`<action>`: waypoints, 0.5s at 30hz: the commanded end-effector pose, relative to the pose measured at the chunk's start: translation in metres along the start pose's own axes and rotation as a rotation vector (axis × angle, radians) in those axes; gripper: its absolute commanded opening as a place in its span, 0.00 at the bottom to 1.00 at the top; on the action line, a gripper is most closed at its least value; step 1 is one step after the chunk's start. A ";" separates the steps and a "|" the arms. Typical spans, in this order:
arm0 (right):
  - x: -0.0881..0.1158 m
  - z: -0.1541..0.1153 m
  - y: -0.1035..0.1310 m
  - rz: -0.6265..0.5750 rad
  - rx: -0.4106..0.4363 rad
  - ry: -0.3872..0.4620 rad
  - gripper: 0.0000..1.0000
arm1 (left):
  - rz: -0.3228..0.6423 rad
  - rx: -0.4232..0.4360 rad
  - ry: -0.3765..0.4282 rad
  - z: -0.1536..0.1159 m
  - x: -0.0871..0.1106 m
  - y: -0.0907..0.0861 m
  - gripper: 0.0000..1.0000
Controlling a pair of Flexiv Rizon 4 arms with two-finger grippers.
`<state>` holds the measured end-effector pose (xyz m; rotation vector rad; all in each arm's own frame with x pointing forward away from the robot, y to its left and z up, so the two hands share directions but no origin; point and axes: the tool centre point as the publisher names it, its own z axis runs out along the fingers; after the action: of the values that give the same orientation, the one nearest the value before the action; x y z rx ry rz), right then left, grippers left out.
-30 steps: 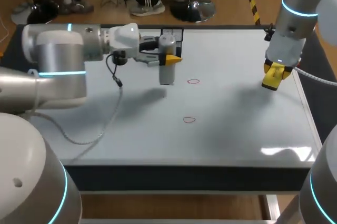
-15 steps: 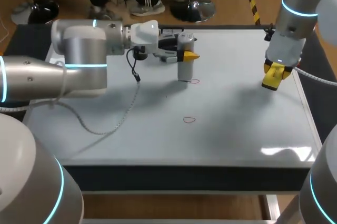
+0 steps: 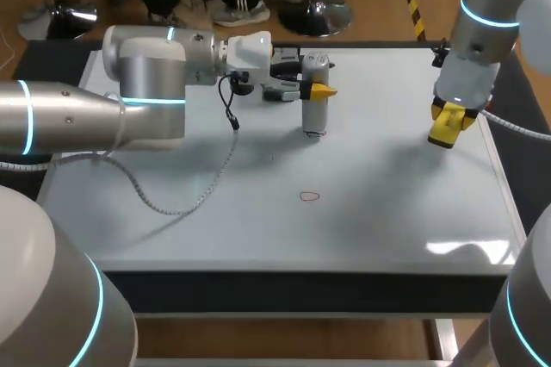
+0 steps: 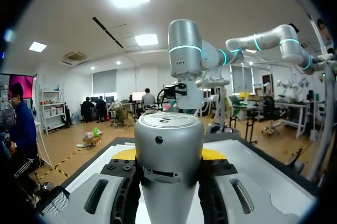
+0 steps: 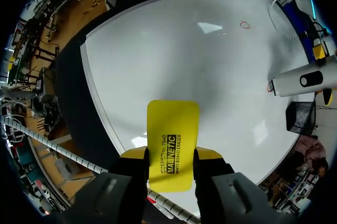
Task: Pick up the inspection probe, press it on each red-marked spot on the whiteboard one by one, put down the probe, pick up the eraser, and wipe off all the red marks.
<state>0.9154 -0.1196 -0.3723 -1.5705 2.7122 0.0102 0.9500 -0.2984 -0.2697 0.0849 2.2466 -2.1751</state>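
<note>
One red mark [image 3: 310, 196] lies uncovered on the whiteboard [image 3: 387, 212], straight toward you from the upright probe [image 3: 315, 115]. Your left gripper [image 3: 314, 90] clamps the probe with its tip at the far mark [image 5: 270, 86]. Your right gripper [image 5: 171, 155], well apart, clasps the eraser [image 5: 172, 129].

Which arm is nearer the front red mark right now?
Left. The left arm holds the probe a little beyond the mark; the right arm, holding the eraser, is far off to its right.

A pale desk [image 3: 413, 212] with a dark rim stands on a wooden floor [image 3: 379, 5], light glaring off its near-right corner.
</note>
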 end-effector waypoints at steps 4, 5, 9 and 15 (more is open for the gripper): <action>0.000 -0.001 -0.001 -0.002 0.001 0.003 0.00 | -0.005 0.007 0.014 0.004 -0.005 0.004 0.00; 0.000 -0.001 -0.001 -0.002 0.001 0.003 0.00 | -0.006 0.007 0.013 0.004 -0.005 0.004 0.00; 0.000 -0.001 -0.001 -0.002 0.001 0.003 0.00 | -0.014 0.009 0.004 0.003 -0.004 0.005 0.00; 0.000 -0.001 -0.001 -0.002 0.001 0.003 0.00 | -0.021 0.002 0.004 0.005 -0.003 0.009 0.00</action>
<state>0.9154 -0.1196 -0.3723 -1.5705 2.7122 0.0100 0.9529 -0.3008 -0.2787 0.0667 2.2519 -2.1914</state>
